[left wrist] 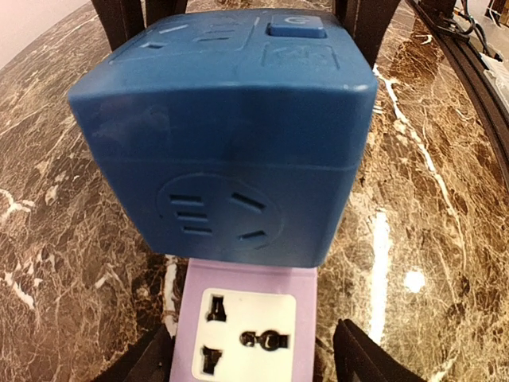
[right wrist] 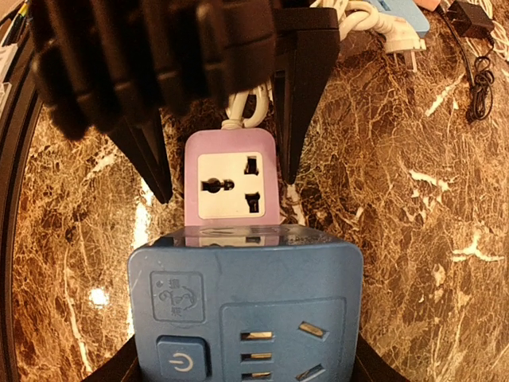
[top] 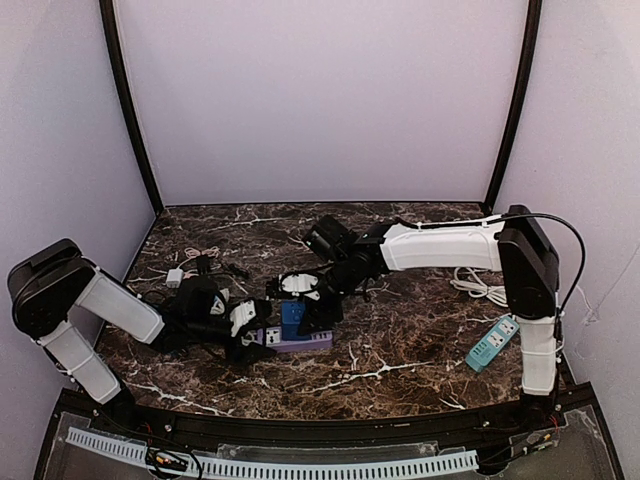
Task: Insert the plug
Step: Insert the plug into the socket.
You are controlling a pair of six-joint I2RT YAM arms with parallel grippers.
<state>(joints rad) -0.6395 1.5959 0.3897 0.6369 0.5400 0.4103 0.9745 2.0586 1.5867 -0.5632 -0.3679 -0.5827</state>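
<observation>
The plug is a blue cube adapter [top: 292,318] with a power button on top. It stands on the middle of a purple power strip [top: 300,342] and covers one socket; its prongs are hidden. My right gripper [right wrist: 246,370] is shut on the blue cube [right wrist: 246,310], one finger against each side. A free white socket shows on the purple strip [left wrist: 246,334] to the left of the cube [left wrist: 231,135]. My left gripper [left wrist: 250,362] is open and straddles that left end of the strip, with a gap at its right finger.
A teal power strip [top: 492,343] lies at the right near the right arm's base, with a white cable [top: 478,285] coiled behind it. Small adapters and black cords [top: 195,268] lie at the back left. The purple strip's white cord [right wrist: 246,107] runs under the left gripper.
</observation>
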